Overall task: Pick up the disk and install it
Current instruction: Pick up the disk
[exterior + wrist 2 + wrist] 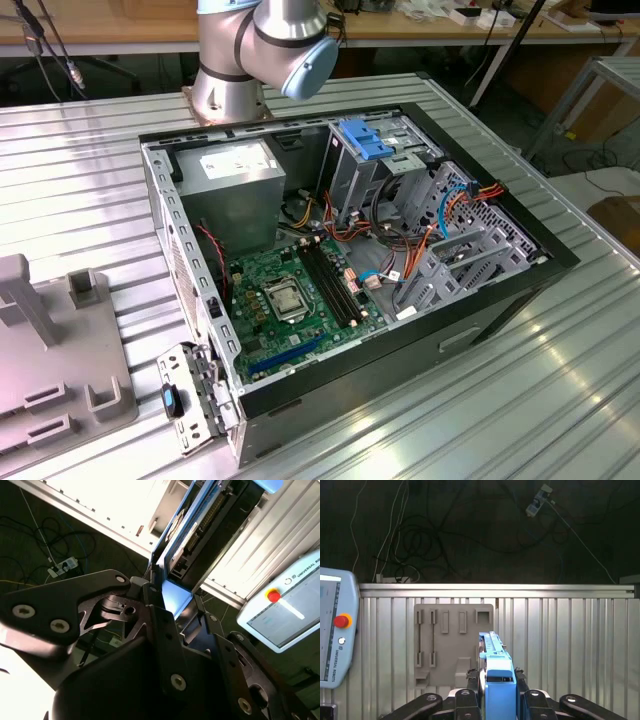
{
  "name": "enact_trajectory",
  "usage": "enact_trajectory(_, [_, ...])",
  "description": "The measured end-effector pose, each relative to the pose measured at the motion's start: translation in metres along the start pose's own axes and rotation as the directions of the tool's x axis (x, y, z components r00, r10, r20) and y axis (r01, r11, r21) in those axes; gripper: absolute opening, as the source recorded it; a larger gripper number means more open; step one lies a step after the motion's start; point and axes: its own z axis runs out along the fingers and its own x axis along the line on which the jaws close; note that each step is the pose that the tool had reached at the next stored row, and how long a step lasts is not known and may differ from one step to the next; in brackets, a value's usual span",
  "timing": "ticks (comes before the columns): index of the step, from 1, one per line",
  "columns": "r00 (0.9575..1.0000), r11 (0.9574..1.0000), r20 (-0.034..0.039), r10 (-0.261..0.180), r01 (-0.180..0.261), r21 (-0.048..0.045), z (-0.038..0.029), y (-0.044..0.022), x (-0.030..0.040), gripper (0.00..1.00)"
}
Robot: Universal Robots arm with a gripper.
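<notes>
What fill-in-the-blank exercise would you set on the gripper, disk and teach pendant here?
The gripper is ____ on the disk.
The disk is framed in ____ plastic.
The teach pendant's round button is ____.
Missing words: shut; blue; red.

Ribbed metal table (560,400) — wooden bench (110,30) behind; dark floor (470,510), tangled cables (412,532), power strip (538,502).

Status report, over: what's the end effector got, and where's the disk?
End effector shut on the disk. Disk in the air, grey fixture plate beneath. Orange cables strung across the drive cage in the open computer case.
</notes>
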Motion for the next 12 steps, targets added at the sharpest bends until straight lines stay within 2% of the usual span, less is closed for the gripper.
enact_trajectory(12, [1.0000, 1.0000, 0.0000, 0.000, 0.000, 0.0000, 0.0000, -0.0122, 0.0000, 0.37])
